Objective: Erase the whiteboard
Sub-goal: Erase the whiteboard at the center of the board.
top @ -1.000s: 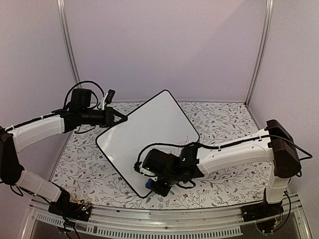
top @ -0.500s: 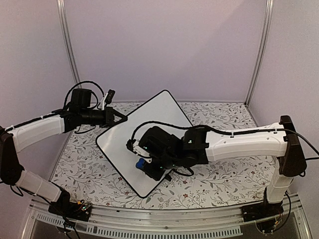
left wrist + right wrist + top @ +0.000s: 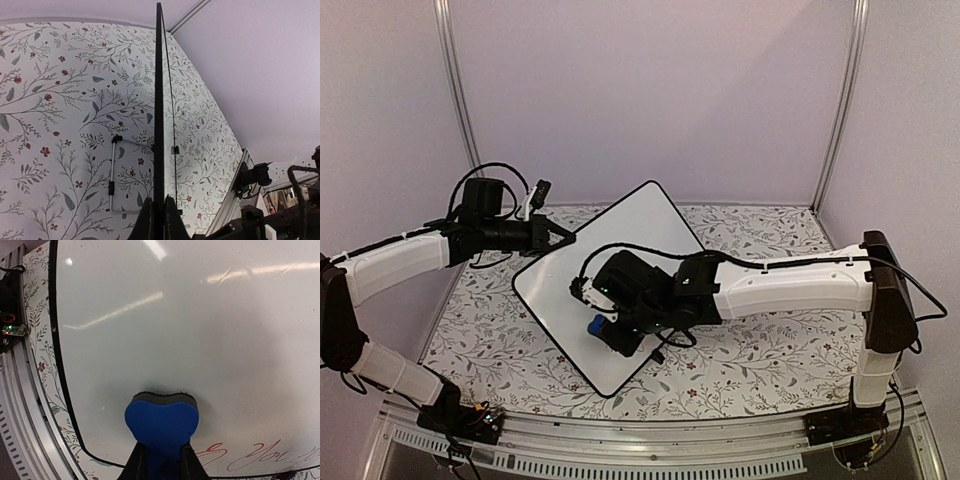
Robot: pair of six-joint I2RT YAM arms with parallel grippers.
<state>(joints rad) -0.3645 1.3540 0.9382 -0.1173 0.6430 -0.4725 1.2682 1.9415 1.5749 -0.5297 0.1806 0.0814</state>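
The whiteboard [image 3: 632, 235] stands tilted on the floral table, one corner pointing away from me. My left gripper [image 3: 563, 238] is shut on its left edge; the left wrist view shows the black rim [image 3: 159, 100] edge-on between the fingertips of the gripper [image 3: 159, 206]. My right gripper [image 3: 616, 338] is shut on a blue eraser [image 3: 596, 326] and presses it against the lower part of the board. In the right wrist view the eraser [image 3: 161, 421], held by the gripper [image 3: 161, 456], rests its dark pad on the whiteboard [image 3: 175, 325]. Red handwriting [image 3: 250, 456] shows at the bottom right.
A flower-patterned cloth [image 3: 775, 240] covers the table. An aluminium rail [image 3: 650, 440] runs along the near edge, and frame posts [image 3: 455, 90] stand at the back corners. A wire stand [image 3: 112, 175] props the board from behind.
My right arm carried the eraser from the board's near corner up and to the left across its face. The left arm and the board stayed put.
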